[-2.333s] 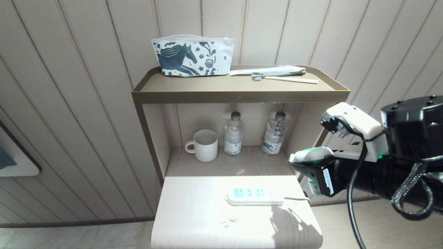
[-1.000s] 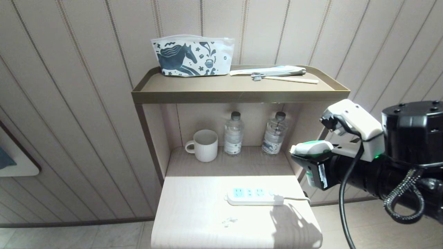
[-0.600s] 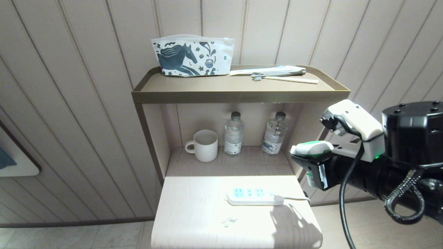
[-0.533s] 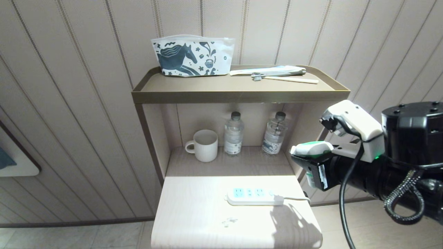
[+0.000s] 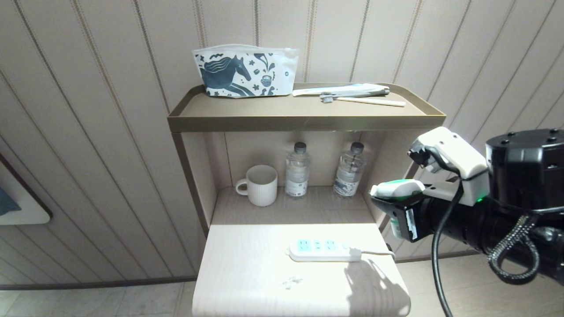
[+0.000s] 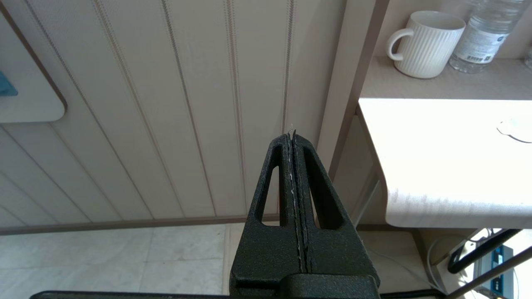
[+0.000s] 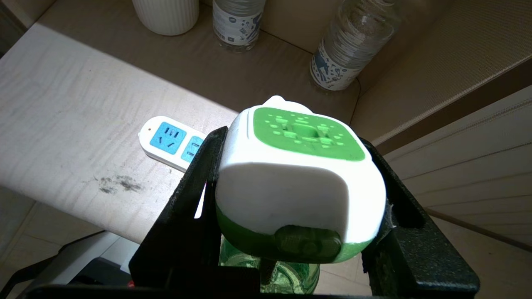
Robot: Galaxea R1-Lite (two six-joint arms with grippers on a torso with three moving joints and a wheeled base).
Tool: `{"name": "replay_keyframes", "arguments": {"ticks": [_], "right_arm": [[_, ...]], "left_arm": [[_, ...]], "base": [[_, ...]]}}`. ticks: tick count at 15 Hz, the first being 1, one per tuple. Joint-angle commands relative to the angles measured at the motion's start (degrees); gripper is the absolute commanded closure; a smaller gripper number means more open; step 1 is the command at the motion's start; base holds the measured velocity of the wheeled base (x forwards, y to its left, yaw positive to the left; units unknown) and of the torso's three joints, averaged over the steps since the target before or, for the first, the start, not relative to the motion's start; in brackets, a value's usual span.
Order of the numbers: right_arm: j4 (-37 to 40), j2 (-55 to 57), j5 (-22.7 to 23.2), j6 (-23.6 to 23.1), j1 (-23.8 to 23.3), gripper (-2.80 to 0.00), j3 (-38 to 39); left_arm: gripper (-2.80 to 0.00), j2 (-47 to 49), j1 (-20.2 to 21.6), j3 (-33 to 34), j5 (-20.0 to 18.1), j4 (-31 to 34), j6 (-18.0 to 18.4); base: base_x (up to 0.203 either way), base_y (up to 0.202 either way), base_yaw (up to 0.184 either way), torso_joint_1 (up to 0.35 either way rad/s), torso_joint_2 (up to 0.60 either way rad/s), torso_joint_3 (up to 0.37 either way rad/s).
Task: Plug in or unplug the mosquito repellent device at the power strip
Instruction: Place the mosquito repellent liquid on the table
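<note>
Change: nothing much between a second ago and now; the right end effector (image 5: 398,207) hangs in the same spot off the desk's right edge, after a slight lift and drift from where it was two seconds back.
Grip: right end effector is clamped on the mosquito repellent device (image 7: 299,182), one black finger (image 7: 195,195) on each side of its white-and-green head, the green bottle hanging below.
Device position: held in the air, to the right of and above the power strip (image 5: 324,250), well apart from it.
Power strip: lies flat on the pale desk (image 5: 246,273), all sockets bare, cord trailing off to the right.
Meaning: the device is unplugged; with the arm paused, either it is waiting to be carried over and plugged in, or the unplugging is done.
Left end effector: (image 6: 293,137) pressed shut on nothing, parked low beside the desk's left side.
Hidden: the device's plug prongs cannot be seen; in the right wrist view the device covers most of the strip.
Shelf behind: ribbed mug (image 5: 260,185) and two water bottles (image 5: 297,174), untouched.
</note>
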Motion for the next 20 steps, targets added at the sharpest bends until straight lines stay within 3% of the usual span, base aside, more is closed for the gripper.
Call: {"name": "replay_keyframes", "arguments": {"ticks": [1,4,20], "right_arm": [[-0.1,0.3,-0.1,0.0,0.0,0.00,0.0],[-0.1,0.1,-0.2,-0.1,0.0,0.00,-0.4],[-0.1,-3.4,-2.8,-0.3,0.5,0.00,-0.1]], "left_arm": [[0.00,0.1,0.0,0.0,0.0,0.0,0.0],[0.00,0.1,0.0,0.0,0.0,0.0,0.0],[0.00,0.1,0.0,0.0,0.0,0.0,0.0]], "base": [[0.000,0.000,0.000,0.000,0.00,0.000],[0.000,0.000,0.000,-0.086,0.19,0.103],[0.000,0.000,0.000,-0.219,0.51,0.285]]}}
